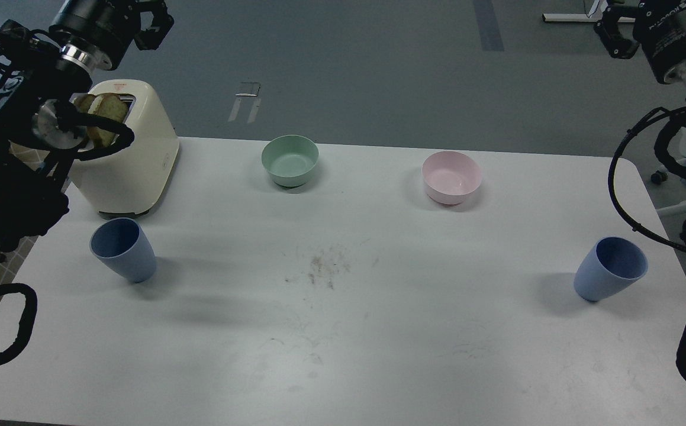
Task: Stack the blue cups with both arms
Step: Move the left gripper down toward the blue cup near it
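At the far left my left arm (pixel 17 118) rises along the edge of the view, and the left gripper (pixel 152 26) sits high at the top, above the floor beyond the table; it is dark and seen at an angle, so I cannot tell whether its fingers are spread or closed, and nothing shows in it. On the white table (pixel 343 355) stand five things. One cream toaster (pixel 132 154) is at the back left corner with bread (pixel 103 115) in its slot, partly hidden by the arm. Just in front of it is the left cup (pixel 122 248), one of two blue cups, upright with its mouth open. Two bowls stand along the back: a green bowl (pixel 290 160) left of centre and a pink bowl (pixel 451 177) right of centre, well apart. The right cup (pixel 610 268) stands upright near the right edge, far from its twin. The right gripper (pixel 615 29) is at the top right, off the table; its state cannot be told either
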